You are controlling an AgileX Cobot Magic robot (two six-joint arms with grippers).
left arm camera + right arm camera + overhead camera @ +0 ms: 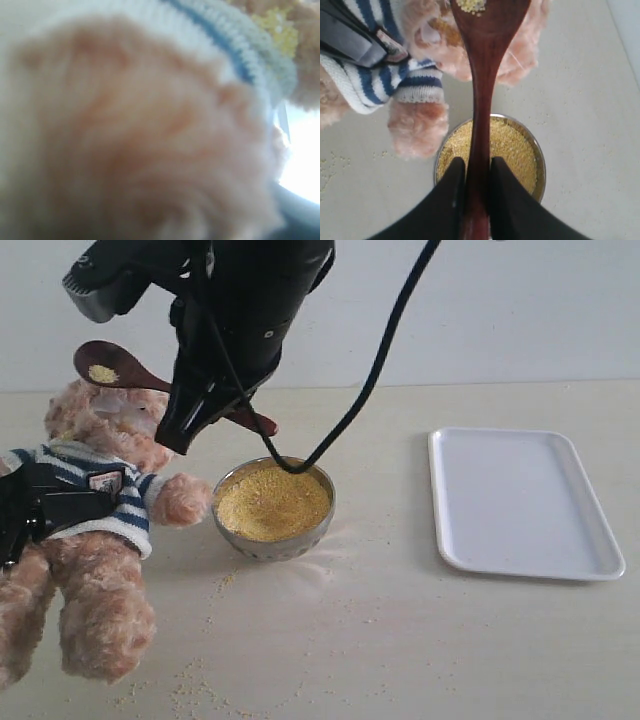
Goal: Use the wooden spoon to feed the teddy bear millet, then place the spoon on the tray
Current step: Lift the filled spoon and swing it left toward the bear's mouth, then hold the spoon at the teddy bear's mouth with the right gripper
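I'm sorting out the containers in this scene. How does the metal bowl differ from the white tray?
The bowl is round and shiny metal, while the tray is rectangular, white and matte. The bowl is deep and full of millet, while the tray is shallow with nothing on it. The tray covers more of the table than the bowl does. Both sit flat on the table, apart from each other.

Table [400, 640]: pale cream top, matte. A metal bowl [275, 548] stood left of centre, heaped with millet [272, 505]. A white tray [525, 505] lay flat to the right of the bowl, well apart from it. Loose grains [190, 695] were scattered across the near-left surface and beside the bowl. A bear [95, 590] was at far left, legs reaching down to the tabletop; contact could not be confirmed.
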